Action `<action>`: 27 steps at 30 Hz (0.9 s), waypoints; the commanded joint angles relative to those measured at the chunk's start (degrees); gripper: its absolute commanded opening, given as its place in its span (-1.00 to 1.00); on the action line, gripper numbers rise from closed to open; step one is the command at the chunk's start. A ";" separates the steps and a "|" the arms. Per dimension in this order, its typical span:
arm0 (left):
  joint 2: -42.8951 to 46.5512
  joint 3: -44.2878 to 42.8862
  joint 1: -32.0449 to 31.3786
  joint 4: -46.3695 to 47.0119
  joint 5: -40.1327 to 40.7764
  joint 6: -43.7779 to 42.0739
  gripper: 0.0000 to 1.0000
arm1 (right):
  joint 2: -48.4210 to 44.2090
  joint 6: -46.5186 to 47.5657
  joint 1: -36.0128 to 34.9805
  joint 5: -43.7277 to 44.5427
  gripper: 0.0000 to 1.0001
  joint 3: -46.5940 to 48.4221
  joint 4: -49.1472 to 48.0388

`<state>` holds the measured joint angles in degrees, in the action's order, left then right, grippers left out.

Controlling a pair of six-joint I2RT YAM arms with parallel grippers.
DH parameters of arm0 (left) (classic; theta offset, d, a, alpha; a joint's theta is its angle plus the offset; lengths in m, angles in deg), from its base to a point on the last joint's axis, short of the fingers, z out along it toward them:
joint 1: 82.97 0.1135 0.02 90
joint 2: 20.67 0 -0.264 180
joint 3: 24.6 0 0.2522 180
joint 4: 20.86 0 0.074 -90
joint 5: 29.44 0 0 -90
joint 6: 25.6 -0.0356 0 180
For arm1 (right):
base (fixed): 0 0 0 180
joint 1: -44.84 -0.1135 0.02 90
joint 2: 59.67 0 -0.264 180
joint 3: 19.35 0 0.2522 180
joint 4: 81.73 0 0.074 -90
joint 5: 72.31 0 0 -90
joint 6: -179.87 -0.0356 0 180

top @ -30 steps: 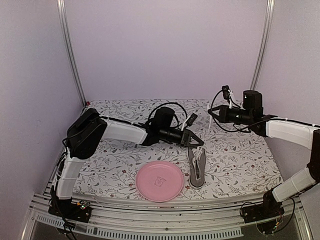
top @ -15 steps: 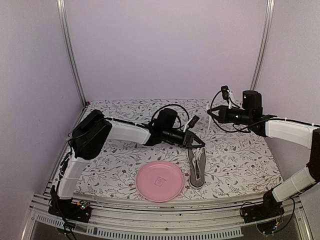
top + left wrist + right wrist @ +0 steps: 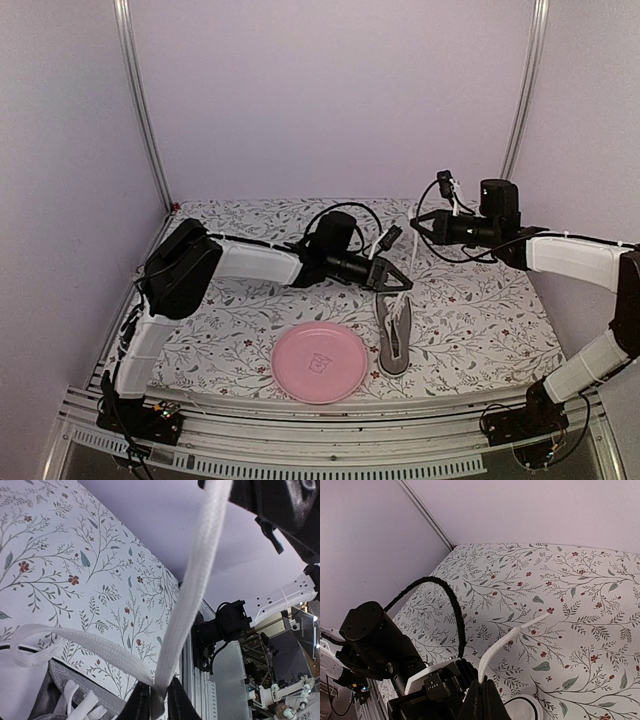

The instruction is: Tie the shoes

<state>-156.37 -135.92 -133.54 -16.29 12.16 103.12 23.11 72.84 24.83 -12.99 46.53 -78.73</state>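
Note:
The grey sneaker (image 3: pixel 394 340) lies on the floral table cloth, toe toward the back; its grey edge shows in the left wrist view (image 3: pixel 60 687). My left gripper (image 3: pixel 403 284) sits just above the shoe's toe end and is shut (image 3: pixel 159 692) on the white lace (image 3: pixel 195 580) where two strands meet. One strand runs up to my right gripper (image 3: pixel 414 222); the other trails left to the shoe. My right gripper (image 3: pixel 483 684) is shut on the lace (image 3: pixel 507 642) near its tip, held above the table behind the shoe.
A pink plate (image 3: pixel 320 362) lies left of the shoe near the front edge. The left arm's black wrist and cable (image 3: pixel 375 645) are close below the right gripper. Walls and metal posts (image 3: pixel 140 110) enclose the table.
My left gripper has shifted slightly right, nearer the shoe. My right gripper has moved a little left, and the lace between them is drawn straighter.

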 commanded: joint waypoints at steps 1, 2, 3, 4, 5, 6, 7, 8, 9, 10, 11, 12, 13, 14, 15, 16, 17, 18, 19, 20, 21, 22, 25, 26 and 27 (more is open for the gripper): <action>-0.88 -1.11 0.17 -0.84 -0.73 -1.45 -0.87 | 1.00 0.53 -0.58 -1.03 -0.96 1.50 -1.08; -0.81 -1.06 0.20 -0.84 -0.73 -1.45 -0.92 | 1.03 0.53 -0.59 -0.94 -0.96 1.51 -1.03; -0.73 -1.06 0.20 -0.90 -0.62 -1.43 -0.97 | 1.13 0.54 -0.66 -0.95 -0.96 1.55 -1.09; -0.52 -0.86 0.19 -0.98 -0.45 -1.47 -1.00 | 1.15 0.52 -0.66 -0.85 -0.96 1.58 -1.08; -0.18 -0.55 0.18 -0.93 -0.09 -1.59 -1.00 | 1.20 0.59 -0.65 -0.79 -0.96 1.54 -1.04; 0.28 -0.09 0.25 -0.91 0.34 -1.84 -1.00 | 1.25 0.60 -0.71 -0.63 -0.96 1.46 -1.02; 0.86 0.59 0.25 -0.73 0.87 -2.01 -1.00 | 1.20 0.67 -0.67 -0.24 -0.96 1.40 -0.95; 1.42 1.25 0.41 -0.57 1.29 -2.33 -1.00 | 1.09 0.75 -0.71 0.76 -0.96 1.22 -0.78; 2.07 1.95 0.64 -0.42 1.56 -2.50 -1.00 | 0.90 0.85 -0.67 1.87 -0.96 1.07 -0.57; 2.71 2.81 0.79 -0.27 1.82 -2.64 -1.00 | 0.67 0.86 -0.59 2.76 -0.95 0.99 -0.12; 3.44 3.80 1.06 -0.04 2.08 -2.74 -1.00 | 0.28 1.00 -0.40 3.41 -0.89 1.00 0.47; 4.16 4.79 1.36 0.34 2.44 -2.75 -1.00 | 0.01 1.23 -0.07 4.00 -0.72 0.86 0.96; 4.79 5.89 1.44 0.76 2.72 -2.67 -1.00 | -0.43 1.24 0.58 4.18 -0.49 0.37 1.22; 5.43 6.92 1.72 1.20 2.89 -2.52 -1.00 | -0.98 1.02 1.32 4.22 -0.28 -0.40 1.27; 5.93 7.93 1.84 1.64 3.07 -2.37 -1.00 | -1.54 0.84 2.01 4.29 -0.10 -1.43 1.27; 6.43 8.87 1.93 2.16 3.25 -2.07 -1.00 | -2.17 0.35 2.64 4.56 0.05 -2.65 1.26; 6.89 9.67 1.91 2.91 3.31 -1.77 -1.00 | -2.73 0.03 3.08 4.92 0.16 -4.05 1.27; 7.20 10.43 1.93 3.75 3.43 -1.47 -1.00 | -3.33 -0.36 3.35 5.23 0.25 -5.55 1.21; 7.49 10.98 1.94 4.31 3.54 -1.13 -1.00 | -3.68 -0.56 3.49 5.49 0.31 -7.04 1.08; 7.66 11.52 2.00 4.95 3.64 -0.84 -1.00 | -3.90 -0.91 3.56 5.57 0.36 -8.69 0.76; 7.84 11.97 1.97 5.54 3.73 -0.39 -1.00 | -3.92 -1.31 3.55 5.45 0.37 -10.13 0.15; 7.96 12.33 1.97 6.11 3.81 -0.01 -1.00 | -3.69 -1.66 3.53 4.86 0.38 -11.53 -0.44; 8.37 13.53 1.98 7.84 4.18 1.15 -1.00 | -2.03 -2.46 3.49 3.44 0.29 -14.76 -2.45; 8.48 13.80 2.04 8.43 4.19 1.64 -1.00 | -1.17 -2.43 3.45 3.15 0.26 -15.25 -3.03; 8.53 14.02 2.04 9.12 4.15 2.01 -1.00 | -0.28 -2.27 3.47 2.65 0.22 -15.54 -3.52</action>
<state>-150.49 -123.29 -132.03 -11.68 15.66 103.42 20.64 71.42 28.39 -8.70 33.07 -79.06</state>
